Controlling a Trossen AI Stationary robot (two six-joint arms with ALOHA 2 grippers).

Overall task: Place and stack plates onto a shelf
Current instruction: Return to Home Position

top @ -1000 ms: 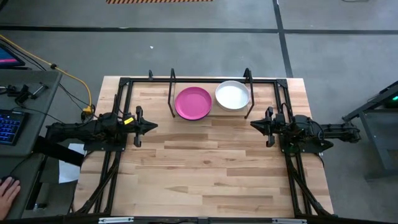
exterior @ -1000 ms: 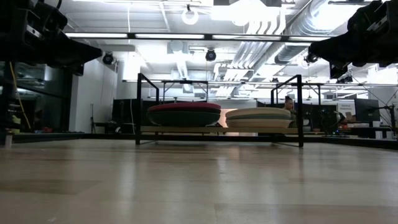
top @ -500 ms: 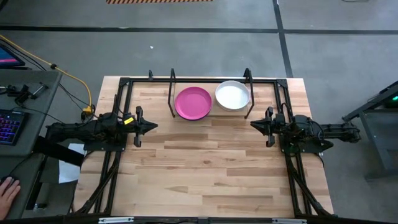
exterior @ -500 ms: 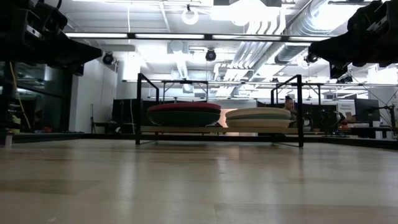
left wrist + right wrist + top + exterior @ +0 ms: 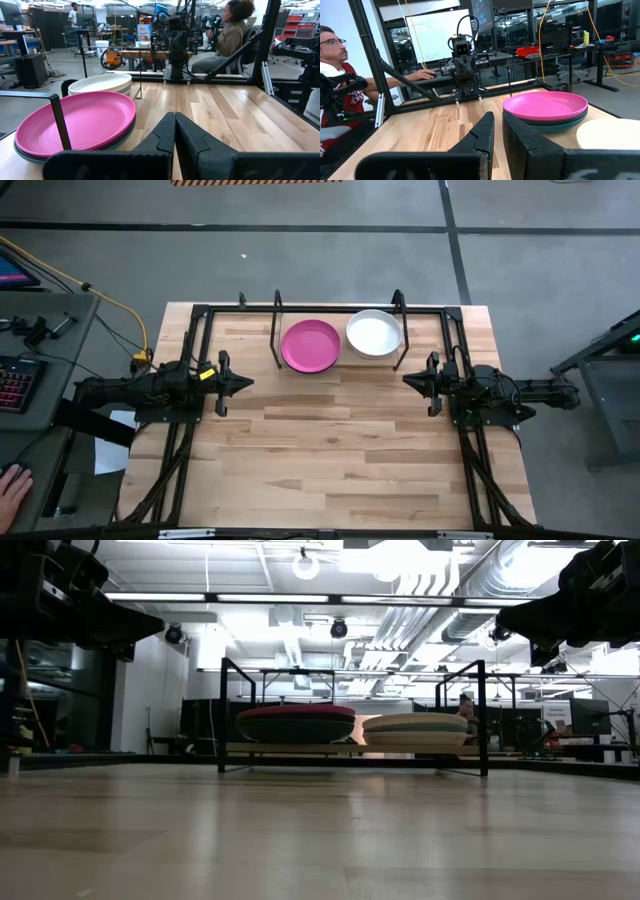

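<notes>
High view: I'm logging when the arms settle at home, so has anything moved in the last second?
Nothing moved; only the backlit keyboard beside the table turned from blue to red. The left gripper and right gripper stay shut at the table's sides, and the magenta plate and white plate still top their stacks on the shelf.
</notes>
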